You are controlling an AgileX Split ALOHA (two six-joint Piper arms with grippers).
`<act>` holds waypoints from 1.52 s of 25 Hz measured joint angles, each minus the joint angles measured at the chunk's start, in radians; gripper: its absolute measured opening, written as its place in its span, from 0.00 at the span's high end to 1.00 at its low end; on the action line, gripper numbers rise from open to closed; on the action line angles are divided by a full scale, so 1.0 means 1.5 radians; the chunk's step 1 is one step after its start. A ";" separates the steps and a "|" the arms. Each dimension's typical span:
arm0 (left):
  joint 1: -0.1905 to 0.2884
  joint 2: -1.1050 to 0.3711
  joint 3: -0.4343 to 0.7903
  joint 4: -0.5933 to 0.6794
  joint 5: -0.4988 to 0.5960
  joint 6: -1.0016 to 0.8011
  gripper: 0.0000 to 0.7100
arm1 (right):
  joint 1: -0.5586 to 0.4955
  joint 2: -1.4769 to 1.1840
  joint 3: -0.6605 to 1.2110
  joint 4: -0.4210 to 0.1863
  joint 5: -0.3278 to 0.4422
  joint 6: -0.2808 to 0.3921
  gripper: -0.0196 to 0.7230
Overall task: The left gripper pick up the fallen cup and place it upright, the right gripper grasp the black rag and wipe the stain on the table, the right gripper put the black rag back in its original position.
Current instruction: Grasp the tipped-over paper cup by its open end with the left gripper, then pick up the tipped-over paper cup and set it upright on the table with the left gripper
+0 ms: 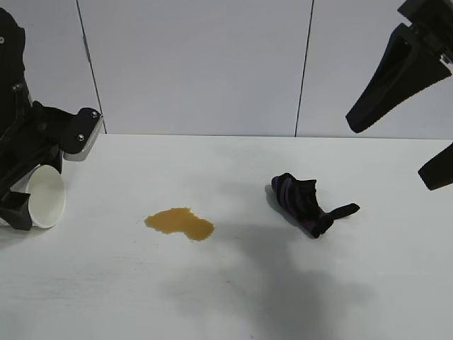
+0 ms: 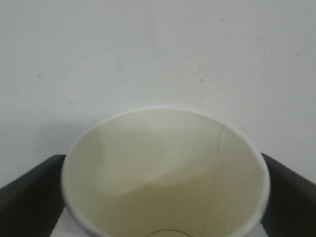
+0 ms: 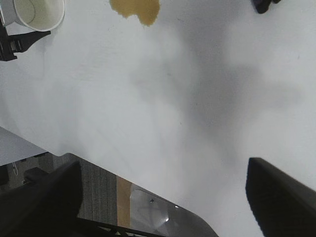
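The cup [image 1: 44, 196] lay on its side at the far left of the table [image 1: 233, 283], with its open mouth turned toward the middle of the table, and no logo or writing could be read on it; only the plain cream inside with one seam line showed in the left wrist view. The left gripper [image 1: 25, 195] was down at the table around the cup, one black finger on each side of the rim, spread wide; whether the fingers [image 2: 29, 195] already pressed the wall could not be told. Its wrist pointed steeply downward. To the right of this gripper, near it but apart, was the amber-brown stain [image 1: 180, 223], flat on the white surface. Further from it, beyond the stain, lay the black rag [image 1: 304, 202], crumpled, with purple stripes and a thin end sticking out. The right gripper [image 1: 414, 134] hung high above and to the right of the rag, fingers apart and holding nothing, tilted down toward the table.
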 joint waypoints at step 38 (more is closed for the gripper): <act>0.000 -0.121 -0.001 -0.499 -0.197 0.084 0.19 | 0.000 0.000 0.000 0.001 0.000 0.000 0.14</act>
